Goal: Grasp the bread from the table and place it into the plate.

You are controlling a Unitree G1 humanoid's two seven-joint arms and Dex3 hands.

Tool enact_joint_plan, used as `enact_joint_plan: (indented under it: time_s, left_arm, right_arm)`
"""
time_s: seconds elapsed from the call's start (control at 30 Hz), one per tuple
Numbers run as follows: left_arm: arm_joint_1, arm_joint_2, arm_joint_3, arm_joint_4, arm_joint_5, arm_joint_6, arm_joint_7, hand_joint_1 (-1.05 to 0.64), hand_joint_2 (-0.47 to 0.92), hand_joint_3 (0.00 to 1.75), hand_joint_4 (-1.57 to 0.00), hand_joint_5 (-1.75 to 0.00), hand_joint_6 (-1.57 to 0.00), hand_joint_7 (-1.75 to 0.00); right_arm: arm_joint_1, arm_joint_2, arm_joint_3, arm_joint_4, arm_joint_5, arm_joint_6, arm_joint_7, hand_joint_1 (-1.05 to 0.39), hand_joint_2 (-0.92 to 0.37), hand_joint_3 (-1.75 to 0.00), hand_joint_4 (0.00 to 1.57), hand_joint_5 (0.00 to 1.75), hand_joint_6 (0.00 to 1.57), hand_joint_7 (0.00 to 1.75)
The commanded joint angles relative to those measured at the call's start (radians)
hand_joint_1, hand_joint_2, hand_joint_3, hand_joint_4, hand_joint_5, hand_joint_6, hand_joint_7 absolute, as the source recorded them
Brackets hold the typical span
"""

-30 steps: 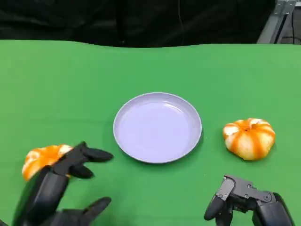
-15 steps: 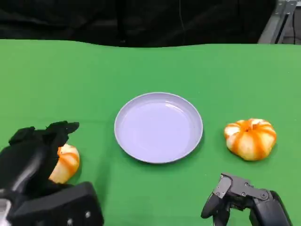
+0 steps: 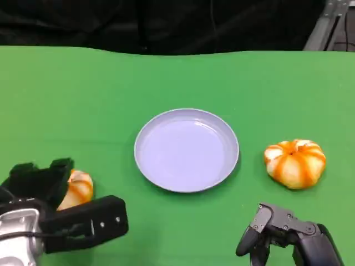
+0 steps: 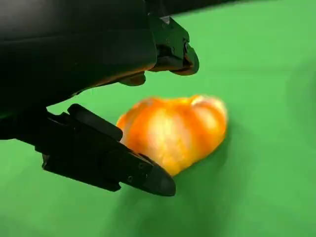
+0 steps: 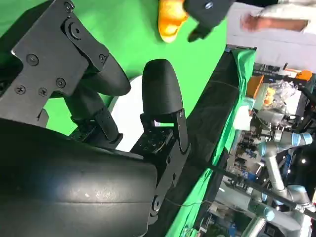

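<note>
At lower left of the head frame, the pumpkin-shaped bread (image 3: 77, 188) sits on the green worktop (image 3: 83, 100), left of the lilac plate (image 3: 187, 149). Left hand (image 3: 39, 183) cups it, contact unclear. Right hand (image 3: 277, 233) idle, loosely curled. Bread likely light, soft; hold round its sides.

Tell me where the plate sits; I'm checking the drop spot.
In the head view the plate lies mid-table, between the left hand and the right-side bread.
</note>
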Motion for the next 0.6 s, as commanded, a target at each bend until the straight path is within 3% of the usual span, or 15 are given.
enact_joint_plan:
  time_s: [0.03, 0.13, 0.23, 0.3, 0.33, 0.37, 0.4, 0.43, 0.47, 0.53, 0.6]
  left_arm:
    - [-0.065, -0.006, -0.021, 0.199, -0.038, -0.011, 0.094, -0.51, 0.87, 0.0, -0.03, -0.56, -0.29, -0.09]
    - [-0.101, -0.015, -0.029, 0.306, -0.081, -0.031, 0.143, -0.47, 0.89, 0.01, -0.07, -0.59, -0.34, -0.07]
    - [-0.119, -0.024, -0.012, 0.366, -0.148, -0.068, 0.196, -0.41, 0.91, 0.01, -0.28, -0.53, -0.48, -0.05]
    - [-0.103, -0.03, 0.032, 0.37, -0.229, -0.146, 0.28, -0.35, 0.9, 0.01, -0.54, -0.59, -0.79, -0.17]
    - [-0.097, -0.031, 0.047, 0.372, -0.262, -0.18, 0.317, -0.31, 0.88, 0.0, -0.73, -0.81, -1.01, -0.26]
    - [-0.085, -0.035, 0.061, 0.367, -0.287, -0.223, 0.38, -0.29, 0.87, 0.0, -0.78, -0.91, -1.09, -0.29]
    - [-0.074, -0.04, 0.071, 0.368, -0.301, -0.277, 0.468, -0.25, 0.87, 0.02, -0.87, -1.37, -1.03, -0.79]
    - [-0.068, -0.042, 0.074, 0.373, -0.31, -0.314, 0.531, -0.21, 0.88, 0.08, -0.93, -1.55, -0.91, -1.25]
    - [-0.065, -0.043, 0.075, 0.38, -0.316, -0.341, 0.574, -0.19, 0.89, 0.12, -0.97, -1.67, -0.82, -1.54]
    - [-0.065, -0.042, 0.072, 0.389, -0.32, -0.403, 0.662, -0.18, 0.89, 0.14, -0.98, -1.73, -0.78, -1.69]
    - [-0.066, -0.043, 0.069, 0.391, -0.315, -0.468, 0.758, -0.16, 0.55, 0.95, -0.99, -1.74, -0.79, -1.74]
  right_arm:
    - [0.007, -0.008, -0.001, -0.011, -0.002, -0.001, -0.003, -0.01, -0.19, -1.62, 0.89, 1.75, 0.81, 1.47]
    - [0.01, -0.008, -0.002, -0.016, -0.001, 0.006, -0.004, -0.02, -0.2, -1.61, 0.89, 1.75, 0.81, 1.47]
    - [0.012, -0.006, -0.002, -0.013, -0.002, 0.001, -0.009, -0.01, -0.2, -1.62, 0.89, 1.75, 0.81, 1.47]
    - [0.014, -0.006, -0.002, -0.015, -0.005, 0.001, -0.01, -0.01, -0.2, -1.62, 0.89, 1.75, 0.81, 1.47]
    - [0.016, -0.005, -0.002, -0.017, -0.006, 0.003, -0.011, -0.02, -0.2, -1.62, 0.89, 1.75, 0.82, 1.46]
    - [0.016, -0.006, -0.002, -0.017, -0.006, 0.001, -0.01, -0.02, -0.2, -1.62, 0.89, 1.75, 0.82, 1.46]
    - [0.017, -0.008, -0.001, -0.019, -0.006, 0.002, -0.008, -0.03, -0.2, -1.62, 0.89, 1.75, 0.82, 1.46]
    - [0.017, -0.009, -0.001, -0.02, -0.007, 0.002, -0.007, -0.03, -0.2, -1.62, 0.89, 1.75, 0.82, 1.46]
    - [0.017, -0.01, -0.001, -0.02, -0.007, 0.002, -0.007, -0.03, -0.2, -1.61, 0.89, 1.75, 0.82, 1.46]
    - [0.016, -0.011, 0.0, -0.019, -0.008, 0.001, -0.007, -0.03, -0.2, -1.61, 0.89, 1.75, 0.82, 1.46]
    - [0.015, -0.011, 0.001, -0.017, -0.007, -0.001, -0.008, -0.02, -0.2, -1.61, 0.89, 1.75, 0.81, 1.46]
